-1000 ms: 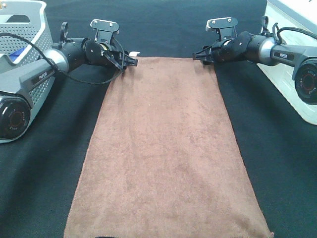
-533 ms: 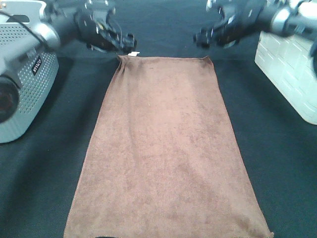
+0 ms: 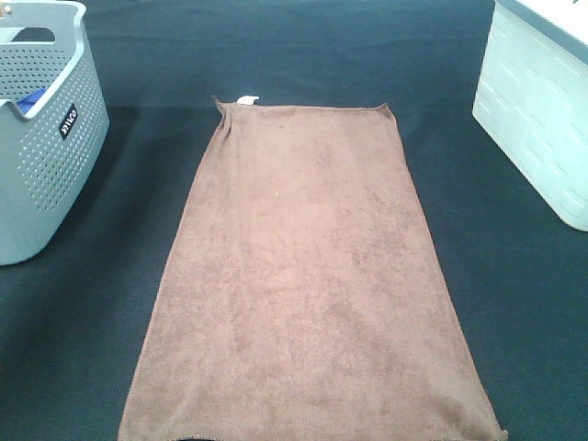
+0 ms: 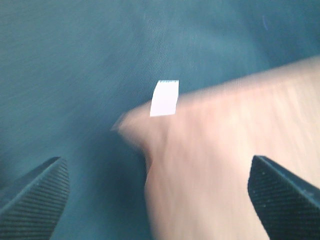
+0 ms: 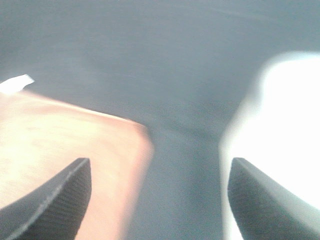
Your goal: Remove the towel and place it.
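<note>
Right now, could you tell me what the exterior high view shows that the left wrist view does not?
Only the exterior high view shows the whole towel lying flat, the grey perforated basket and the white container; neither arm appears in it. Only the left wrist view shows the left gripper, jaws wide apart and empty above the towel's corner. Both show the brown towel, its white tag and the dark table cloth.
</note>
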Controlling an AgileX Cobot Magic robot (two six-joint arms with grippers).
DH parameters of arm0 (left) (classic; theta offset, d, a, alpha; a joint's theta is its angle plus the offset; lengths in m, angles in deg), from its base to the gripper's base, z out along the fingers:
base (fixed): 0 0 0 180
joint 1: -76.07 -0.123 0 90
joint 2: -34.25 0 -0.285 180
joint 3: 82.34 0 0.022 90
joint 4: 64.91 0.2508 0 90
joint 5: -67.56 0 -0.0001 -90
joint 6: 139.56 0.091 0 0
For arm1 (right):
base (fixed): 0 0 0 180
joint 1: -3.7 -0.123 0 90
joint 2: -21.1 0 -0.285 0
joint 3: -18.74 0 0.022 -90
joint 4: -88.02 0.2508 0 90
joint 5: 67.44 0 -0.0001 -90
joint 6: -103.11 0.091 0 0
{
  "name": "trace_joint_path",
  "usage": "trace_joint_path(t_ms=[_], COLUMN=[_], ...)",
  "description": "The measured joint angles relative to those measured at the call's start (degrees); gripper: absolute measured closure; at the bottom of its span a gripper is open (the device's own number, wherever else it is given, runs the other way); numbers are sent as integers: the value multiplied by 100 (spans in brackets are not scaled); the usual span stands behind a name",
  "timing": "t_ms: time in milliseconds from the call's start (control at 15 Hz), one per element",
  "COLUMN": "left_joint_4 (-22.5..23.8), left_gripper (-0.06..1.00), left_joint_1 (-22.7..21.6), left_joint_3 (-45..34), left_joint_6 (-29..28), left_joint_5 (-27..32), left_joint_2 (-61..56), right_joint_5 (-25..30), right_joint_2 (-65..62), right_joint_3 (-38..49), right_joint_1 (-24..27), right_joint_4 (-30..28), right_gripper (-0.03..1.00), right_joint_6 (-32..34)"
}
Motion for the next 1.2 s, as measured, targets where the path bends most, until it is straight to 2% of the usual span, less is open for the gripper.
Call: trace_joint_path(t_ms=[67, 133, 333, 533, 600, 867, 1000, 1200], left_joint_4=[-487, -699, -739, -579, -579, -579, -579, -487], left_gripper=[4, 6, 8, 9, 9, 10, 10, 10], left_joint_1=[-487, -590, -625, -625, -625, -625, -625, -625], left_joint_3=[-189, -424, -2040, -4435, -5649, -7569, -8520, -9769], left_joint_6=[-46, -46, 17, 0, -46, -80, -80, -40], left_joint_5=[29, 29, 29, -34, -378, -911, -911, -1026], left_joint_2=[-407, -630, -1610, -3300, -4332, -6543, -7643, -9150], right_joint_5=[699, 968, 1026, 1054, 1083, 1134, 1146, 1146], right_joint_2=[-413, -596, -1272, -2762, -3667, -5632, -6893, -8274], right_joint_3=[0, 6, 682, 2796, 4085, 6142, 6910, 7575], right_joint_1=[166, 155, 149, 149, 149, 149, 149, 149], right_joint_4=[-120, -178, -63, 29, 29, 29, 6, -178], right_gripper=[23, 23, 26, 28, 28, 28, 28, 28], right_joint_6=[103, 126, 143, 355, 470, 728, 733, 733])
